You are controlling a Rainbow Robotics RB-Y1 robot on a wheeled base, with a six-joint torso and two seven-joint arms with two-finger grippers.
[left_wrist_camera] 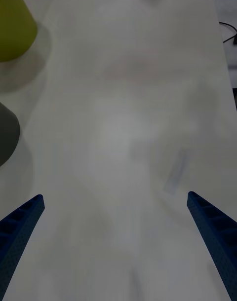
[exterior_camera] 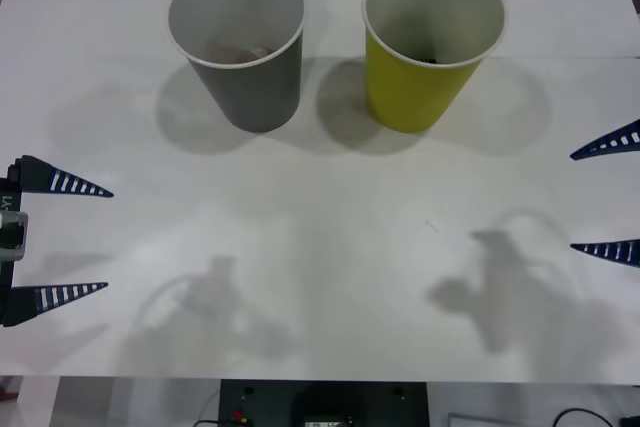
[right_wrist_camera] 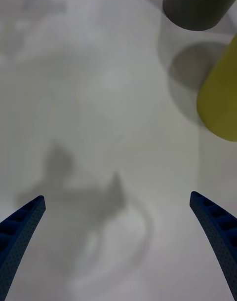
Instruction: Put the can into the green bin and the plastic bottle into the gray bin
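Left gripper (exterior_camera: 75, 237): two slim tapered fingers (exterior_camera: 70, 185), dark blue w/ white rib marks along one edge, narrowing to sharp tips. Behind them a black body w/ a small grey-green block and a bit of white lettering, unreadable. Right gripper (exterior_camera: 608, 195): same blue ribbed fingers (exterior_camera: 610, 142), white stripes. In the wrist views the finger (right_wrist_camera: 19, 227) surface is blue w/ fine dotted texture and ribbed steps; same on left (left_wrist_camera: 212, 227).

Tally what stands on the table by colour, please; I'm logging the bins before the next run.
gray bin: 1
green bin: 1
Total: 2 bins, each upright, with something dark or pale lying at its bottom.
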